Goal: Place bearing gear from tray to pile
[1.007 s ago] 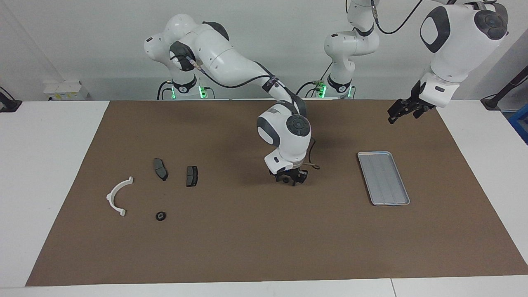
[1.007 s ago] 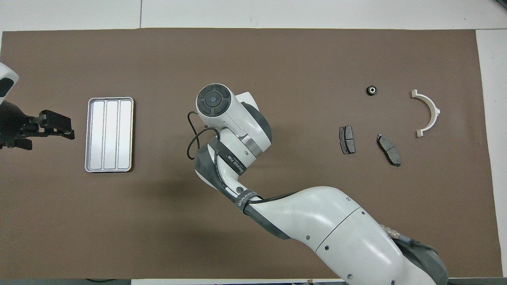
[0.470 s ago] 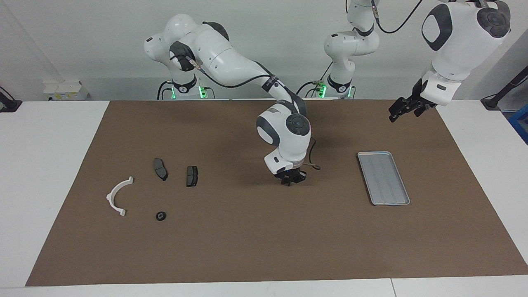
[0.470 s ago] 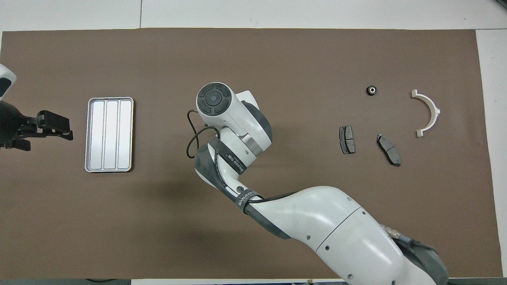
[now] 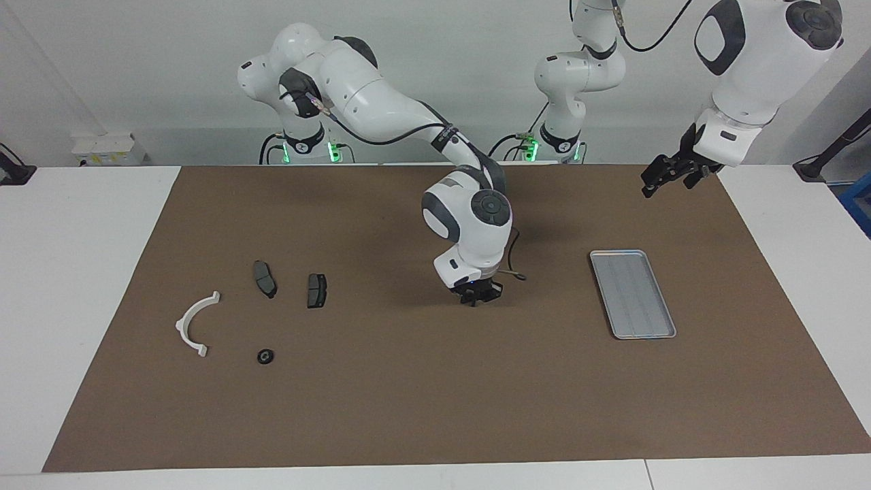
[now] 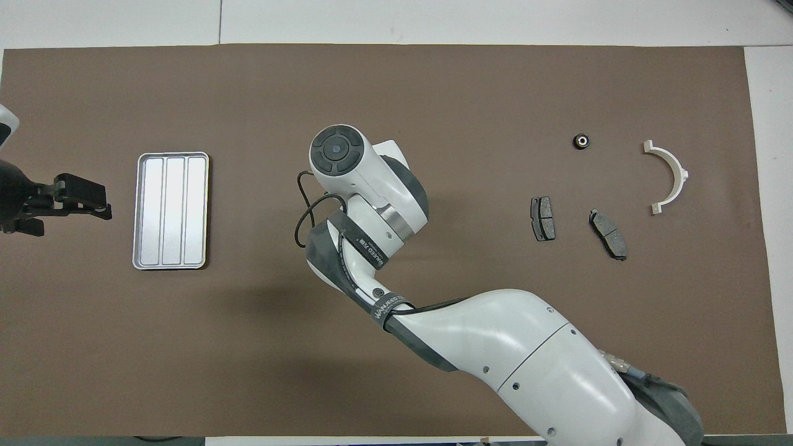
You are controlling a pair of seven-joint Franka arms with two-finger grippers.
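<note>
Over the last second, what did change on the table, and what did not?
The right gripper closed its fingers and stayed low over the middle of the mat; whether it holds anything cannot be seen. The left gripper barely moved beside the tray. The tray, the bearing gear, the white arc and both brake pads stayed put.

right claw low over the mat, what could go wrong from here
The right claw hangs low over the mat mid-table. Anything in it is hidden, and a badly gripped small part could drop. A low sweep toward the white arc and small black ring might knock the two dark pads lying on the way. The left claw waits raised near the tray.
</note>
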